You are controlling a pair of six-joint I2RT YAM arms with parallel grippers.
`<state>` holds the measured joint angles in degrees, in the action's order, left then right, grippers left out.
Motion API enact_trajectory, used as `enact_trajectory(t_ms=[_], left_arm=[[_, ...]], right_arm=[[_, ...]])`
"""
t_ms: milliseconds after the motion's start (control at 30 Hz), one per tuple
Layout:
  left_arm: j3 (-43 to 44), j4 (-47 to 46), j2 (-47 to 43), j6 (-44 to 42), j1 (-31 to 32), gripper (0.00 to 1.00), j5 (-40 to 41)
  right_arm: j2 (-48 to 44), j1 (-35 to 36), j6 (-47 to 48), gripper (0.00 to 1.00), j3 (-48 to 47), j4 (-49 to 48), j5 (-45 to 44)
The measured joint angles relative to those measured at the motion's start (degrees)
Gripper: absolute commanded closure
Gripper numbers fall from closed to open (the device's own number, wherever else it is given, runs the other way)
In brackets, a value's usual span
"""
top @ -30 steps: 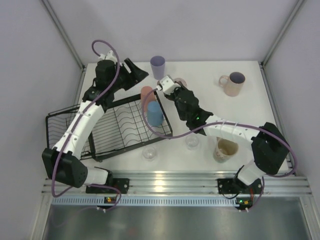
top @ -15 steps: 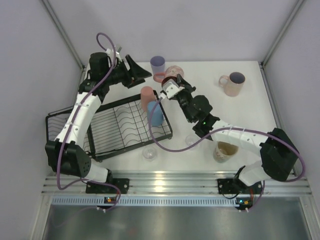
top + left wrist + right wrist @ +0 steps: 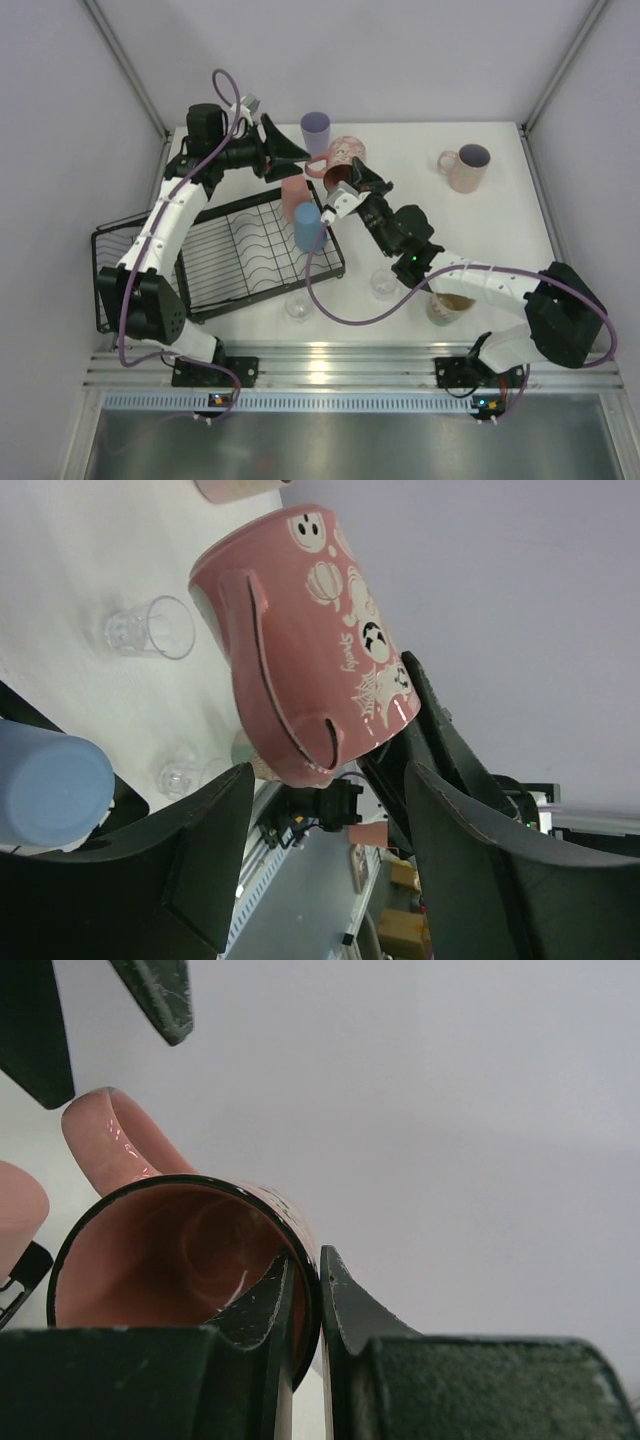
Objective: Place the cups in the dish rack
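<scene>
Printing on the pink mug [image 3: 300, 630]: white ghosts, a pumpkin, a web, and one short word too tilted to read surely. The right gripper [image 3: 305, 1260] reaches from lower right to upper centre of the overhead frame, pinching the mug's rim with one finger inside, the mug on its side in the air past the dish rack [image 3: 240, 255]. The left gripper [image 3: 298, 153] stretches in from upper left, jaws wide and empty, the mug just ahead of its tips.

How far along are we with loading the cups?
Done: the blue tumbler and salmon tumbler stand at the dish rack's right end. In hand: the right gripper pinches the pink mug's rim, with the left gripper open facing it. Left on the table: lavender tumbler, pink-beige mug, cream mug, two clear glasses.
</scene>
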<state>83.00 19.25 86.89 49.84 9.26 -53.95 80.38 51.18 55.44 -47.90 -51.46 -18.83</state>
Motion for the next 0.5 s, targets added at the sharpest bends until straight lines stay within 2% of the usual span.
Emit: enact_trajectory(t_ms=[233,500], left_arm=[[0.4,-0.2,0.8,2.4,0.0,0.37,-3.9],[0.4,-0.4,0.7,3.2,0.0,0.36,-6.8]], right_arm=[[0.0,0.9,7.2,1.0,1.1,-4.4,2.8],[0.8,1.8,17.4,1.0,1.1,-11.8,6.7]])
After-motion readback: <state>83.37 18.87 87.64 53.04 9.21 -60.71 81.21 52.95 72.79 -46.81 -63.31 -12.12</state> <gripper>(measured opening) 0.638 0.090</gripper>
